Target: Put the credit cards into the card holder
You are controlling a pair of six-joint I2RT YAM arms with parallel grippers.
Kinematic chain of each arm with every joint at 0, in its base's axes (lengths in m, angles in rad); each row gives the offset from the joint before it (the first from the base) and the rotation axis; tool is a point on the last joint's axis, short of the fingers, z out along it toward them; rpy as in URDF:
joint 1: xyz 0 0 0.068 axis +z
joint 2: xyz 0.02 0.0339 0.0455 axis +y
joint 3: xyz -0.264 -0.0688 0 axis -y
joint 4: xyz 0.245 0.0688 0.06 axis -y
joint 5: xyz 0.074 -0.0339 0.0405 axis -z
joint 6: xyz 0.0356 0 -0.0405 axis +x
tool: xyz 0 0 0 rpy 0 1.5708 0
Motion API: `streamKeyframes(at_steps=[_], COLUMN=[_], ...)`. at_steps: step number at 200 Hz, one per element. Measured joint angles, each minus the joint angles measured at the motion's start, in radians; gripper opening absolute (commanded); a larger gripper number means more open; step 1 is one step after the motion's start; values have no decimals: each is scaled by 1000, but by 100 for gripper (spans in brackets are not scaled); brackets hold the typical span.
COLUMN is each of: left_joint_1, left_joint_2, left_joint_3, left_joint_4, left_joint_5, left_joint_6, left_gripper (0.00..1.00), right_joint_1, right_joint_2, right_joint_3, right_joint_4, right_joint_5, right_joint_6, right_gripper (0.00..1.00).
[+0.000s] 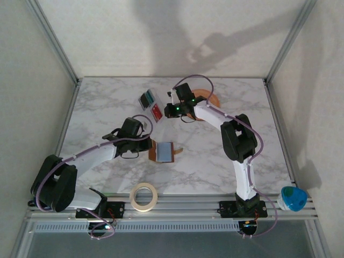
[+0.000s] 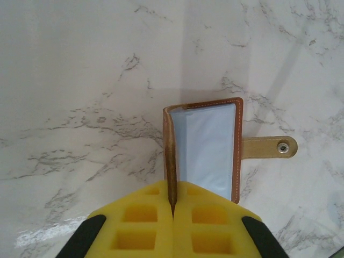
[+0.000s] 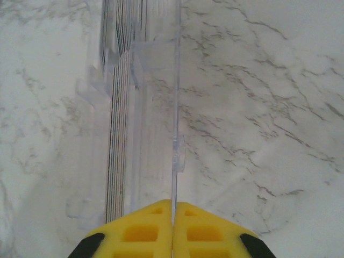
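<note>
The card holder (image 1: 163, 152) lies open mid-table, a brown leather wallet with a pale blue-grey inside (image 2: 207, 148) and a strap tab (image 2: 269, 147) pointing right. My left gripper (image 2: 173, 188) is shut on its upright left flap (image 2: 170, 150); from above, the left gripper (image 1: 151, 147) is at the wallet's left edge. Farther back stands a clear plastic case (image 1: 152, 103) showing a teal card (image 1: 145, 99) and a red one (image 1: 157, 112). My right gripper (image 3: 172, 204) is shut on the case's thin clear wall (image 3: 176, 123). A stack of credit cards (image 3: 114, 140) stands edge-on left of that wall.
An orange plate (image 1: 213, 99) lies partly hidden behind the right arm at the back. A roll of tape (image 1: 143, 196) sits on the near rail between the arm bases. A blue and white object (image 1: 293, 198) rests at the near right corner. Metal posts frame the table.
</note>
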Motion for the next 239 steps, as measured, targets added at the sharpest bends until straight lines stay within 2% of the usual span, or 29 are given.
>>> streamKeyframes(at_steps=[87, 137, 162, 199, 239], left_joint_1=[2, 3, 3, 3, 3], left_joint_2=[51, 72, 72, 72, 72], left_joint_3=[0, 1, 1, -1, -5], left_joint_4=[31, 51, 63, 68, 76], left_joint_5=[77, 97, 100, 100, 100], left_joint_6=[18, 18, 18, 16, 10], left_gripper=[0, 0, 0, 0, 0], right_joint_1=[10, 10, 11, 12, 12], right_joint_2=[-242, -263, -262, -262, -262], right_joint_3=[-302, -329, -329, -320, -245], right_joint_4=[63, 72, 72, 67, 10], right_joint_5=[237, 313, 320, 323, 310], right_joint_6=[124, 143, 144, 125, 14], right_gripper=[0, 0, 22, 33, 57])
